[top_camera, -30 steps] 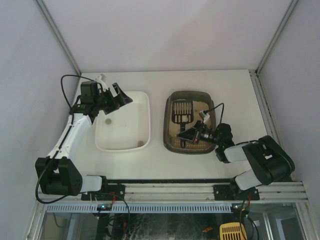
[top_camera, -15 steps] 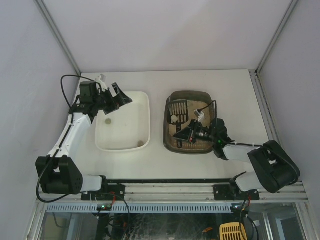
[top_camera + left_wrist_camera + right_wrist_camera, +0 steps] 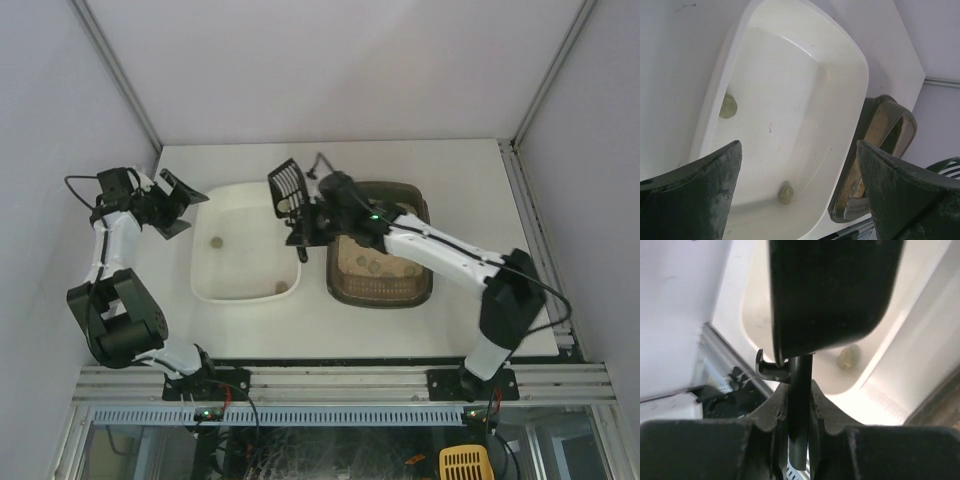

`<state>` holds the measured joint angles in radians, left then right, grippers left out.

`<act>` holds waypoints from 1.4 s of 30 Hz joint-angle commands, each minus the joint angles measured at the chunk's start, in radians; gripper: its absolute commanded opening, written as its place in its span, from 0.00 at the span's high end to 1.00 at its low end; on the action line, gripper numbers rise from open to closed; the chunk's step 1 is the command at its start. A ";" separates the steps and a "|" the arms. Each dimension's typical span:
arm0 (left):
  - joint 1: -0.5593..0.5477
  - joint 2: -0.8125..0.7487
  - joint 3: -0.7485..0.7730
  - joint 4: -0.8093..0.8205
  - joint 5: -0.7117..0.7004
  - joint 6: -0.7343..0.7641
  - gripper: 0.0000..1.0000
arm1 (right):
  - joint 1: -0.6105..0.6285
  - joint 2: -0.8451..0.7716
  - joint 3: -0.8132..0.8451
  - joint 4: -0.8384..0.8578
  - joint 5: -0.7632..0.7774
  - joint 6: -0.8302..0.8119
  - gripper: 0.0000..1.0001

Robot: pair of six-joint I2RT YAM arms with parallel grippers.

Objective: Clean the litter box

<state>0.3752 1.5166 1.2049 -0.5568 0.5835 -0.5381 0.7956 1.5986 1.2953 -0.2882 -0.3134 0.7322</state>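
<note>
The dark grey-brown litter box [image 3: 343, 287] with beige litter sits right of centre; a few clumps [image 3: 372, 265] lie in the litter. It also shows in the left wrist view [image 3: 879, 131]. My right gripper [image 3: 304, 226] is shut on the handle [image 3: 800, 390] of the black slotted scoop [image 3: 287, 180]. It holds the scoop raised and tilted over the right rim of the white tray [image 3: 245, 292]. In the right wrist view the scoop's underside [image 3: 830, 290] fills the top. My left gripper [image 3: 176, 204] is open and empty, left of the tray's far left corner.
Two clumps lie in the white tray [image 3: 790, 75], one at its left side [image 3: 216, 242] [image 3: 728, 106] and one near its front right corner [image 3: 281, 290] [image 3: 785, 193] [image 3: 847, 357]. White walls close in the table. The rail with the arm bases runs along the near edge.
My right arm lifted the scoop out of the litter box and swung it left over the white tray. My left gripper drew back to the left, off the tray.
</note>
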 commanded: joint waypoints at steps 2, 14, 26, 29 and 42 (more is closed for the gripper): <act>0.040 -0.038 0.070 -0.024 0.017 0.042 0.00 | 0.195 0.319 0.496 -0.635 0.463 -0.231 1.00; 0.065 -0.063 0.018 0.000 0.021 0.058 0.00 | 0.317 0.645 0.997 -0.946 0.868 -0.301 1.00; -0.254 0.052 0.291 0.045 0.088 0.245 0.00 | 0.017 0.006 0.233 -0.544 0.360 -0.099 1.00; -0.369 0.183 0.443 0.092 0.149 0.208 0.00 | -0.096 -0.145 0.025 -0.535 0.259 -0.034 1.00; -0.728 0.747 0.713 0.764 0.306 -0.386 0.00 | -0.387 -0.157 -0.103 -0.602 -0.088 0.145 1.00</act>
<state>-0.2878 2.1868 1.8343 -0.0410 0.8288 -0.7040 0.4622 1.4254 1.1759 -0.9161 -0.2958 0.7864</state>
